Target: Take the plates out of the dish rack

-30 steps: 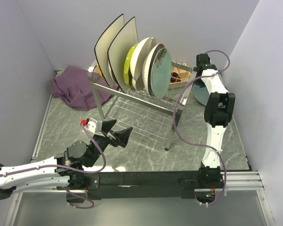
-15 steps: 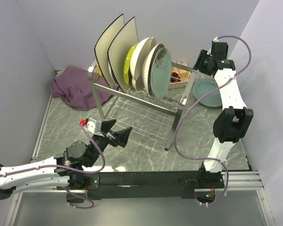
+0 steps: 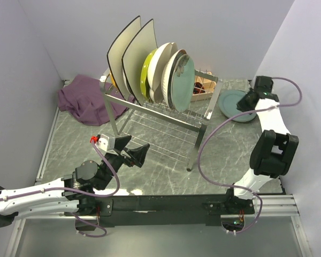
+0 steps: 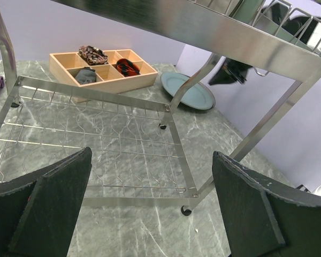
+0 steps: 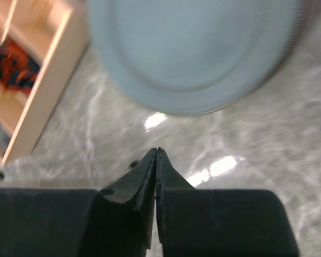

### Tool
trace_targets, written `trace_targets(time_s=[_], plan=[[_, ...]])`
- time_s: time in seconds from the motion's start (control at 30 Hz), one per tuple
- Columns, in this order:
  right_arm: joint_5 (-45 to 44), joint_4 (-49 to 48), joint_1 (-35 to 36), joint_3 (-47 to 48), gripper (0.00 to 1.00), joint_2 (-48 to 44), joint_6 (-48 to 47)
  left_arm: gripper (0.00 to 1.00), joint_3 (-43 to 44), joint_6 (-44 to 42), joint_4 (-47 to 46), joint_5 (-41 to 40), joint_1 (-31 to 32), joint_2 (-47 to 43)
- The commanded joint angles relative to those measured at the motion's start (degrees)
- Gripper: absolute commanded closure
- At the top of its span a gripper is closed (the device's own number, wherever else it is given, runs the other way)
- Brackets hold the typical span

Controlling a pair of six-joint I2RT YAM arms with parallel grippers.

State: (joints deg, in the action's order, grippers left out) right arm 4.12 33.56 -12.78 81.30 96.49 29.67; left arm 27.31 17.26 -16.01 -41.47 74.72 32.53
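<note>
plates (image 3: 166, 69) stand on edge in the dish rack (image 3: 155, 112) at upper centre of the top view. one teal-grey plate (image 3: 232, 100) lies flat on the table (image 3: 166, 166) at right, near the wooden box (image 3: 202, 85). right gripper (image 5: 157, 155), jaws pressed together on nothing, hovers just beside that plate. left gripper (image 4: 152, 160) gapes wide at lower left, facing the rack's legs.

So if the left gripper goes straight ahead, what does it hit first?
Probably the rack's upper front rail, ahead of the open left gripper. The box and teal plate lie well beyond. Height is hard to judge.
</note>
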Motion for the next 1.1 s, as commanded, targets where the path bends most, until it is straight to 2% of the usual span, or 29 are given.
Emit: trace_targets(time_s=[0.0,0.17,0.43,0.77,1.07], plan=[[0.9,-5.2,-2.6,-4.1,0.93,-3.1,0.5,0.01,0.2,-0.6,-1.7,-0.1,0.2,-0.1],[0.2,-9.3,-2.6,-10.9,0.93,-2.6,3.5,0.0,0.0,-0.5,-1.6,-0.4,0.2,-0.5],[-4.0,-13.3,-3.5,-13.8,0.93,3.4,6.1,0.01,0.3,-0.4,-1.7,0.0,0.2,0.8],[-9.0,-12.4,-4.3,-4.9,0.89,11.3,5.7,0.01,0.1,-0.5,-1.9,0.4,0.2,0.8],[-12.2,-12.7,-4.4,-3.8,0.88,11.6,5.5,0.0,0.5,-0.4,-1.7,0.5,0.2,1.4]])
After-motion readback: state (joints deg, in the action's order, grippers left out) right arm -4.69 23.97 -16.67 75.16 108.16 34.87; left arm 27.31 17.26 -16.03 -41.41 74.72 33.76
